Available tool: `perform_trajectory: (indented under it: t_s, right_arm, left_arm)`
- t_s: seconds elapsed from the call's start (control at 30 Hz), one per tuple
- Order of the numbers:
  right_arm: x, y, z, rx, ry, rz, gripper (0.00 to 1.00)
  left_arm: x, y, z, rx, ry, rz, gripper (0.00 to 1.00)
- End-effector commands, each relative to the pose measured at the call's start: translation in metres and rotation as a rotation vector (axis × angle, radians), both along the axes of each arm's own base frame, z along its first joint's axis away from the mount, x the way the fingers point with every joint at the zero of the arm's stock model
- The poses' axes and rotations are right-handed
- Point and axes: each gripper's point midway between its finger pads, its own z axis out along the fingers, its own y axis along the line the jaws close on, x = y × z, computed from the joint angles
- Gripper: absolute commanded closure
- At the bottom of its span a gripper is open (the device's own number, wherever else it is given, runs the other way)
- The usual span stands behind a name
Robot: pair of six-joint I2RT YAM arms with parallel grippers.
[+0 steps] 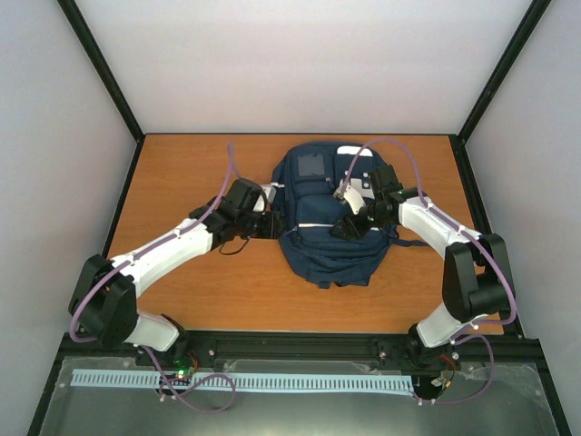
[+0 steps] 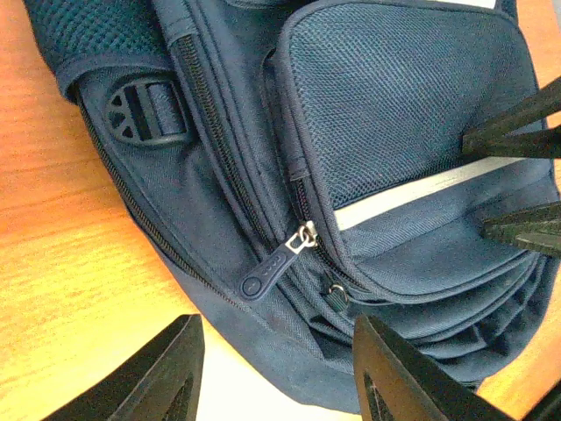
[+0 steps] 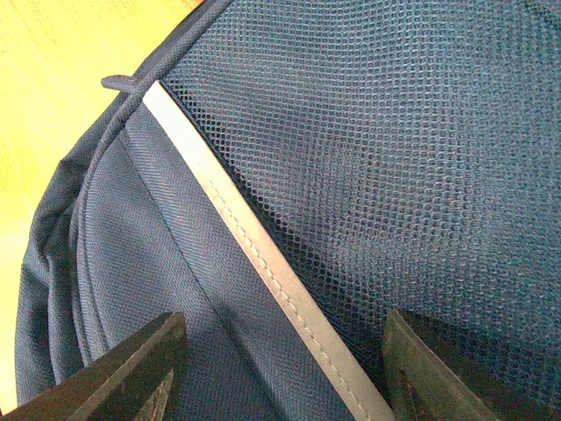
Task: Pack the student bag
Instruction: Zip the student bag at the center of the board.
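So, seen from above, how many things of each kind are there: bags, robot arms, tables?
Student bag: 1
Robot arms, left arm and right arm: 2
Table: 1
Total: 4

Both arms are folded in toward the middle. The left arm (image 1: 172, 245) stretches out low and flat, and its left gripper (image 1: 270, 224) points right with jaws spread and nothing between them. The right arm (image 1: 445, 232) is elbow-up. Its right gripper (image 1: 349, 227) angles down and left, jaws also wide apart, not clamped on anything that I can see.
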Motion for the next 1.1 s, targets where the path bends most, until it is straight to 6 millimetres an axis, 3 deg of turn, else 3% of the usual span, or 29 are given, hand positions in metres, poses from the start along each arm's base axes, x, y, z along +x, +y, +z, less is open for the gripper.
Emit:
perform_trajectory:
  t_s: [0.0, 0.43, 0.7, 0.9, 1.07]
  right_arm:
    - [0.0, 0.002, -0.004, -0.007, 0.004, 0.018, 0.36]
    - [-0.002, 0.004, -0.007, -0.003, 0.02, 0.031, 0.37]
    - [-0.002, 0.004, -0.007, -0.004, 0.022, 0.032, 0.37]
    - [-0.002, 0.004, -0.008, -0.006, 0.025, 0.032, 0.38]
    - [-0.002, 0.004, -0.008, -0.006, 0.028, 0.032, 0.4]
  left_arm:
    - [0.01, -0.002, -0.003, 0.115, -0.11, -0.051, 0.51]
    - [0.017, -0.024, -0.031, 0.197, -0.117, -0.169, 0.54]
    - [0.022, -0.027, -0.049, 0.24, -0.096, -0.172, 0.74]
    - [0.015, -0.029, -0.041, 0.226, -0.098, -0.176, 0.94]
    - [-0.005, -0.034, -0.036, 0.163, -0.034, -0.214, 0.99]
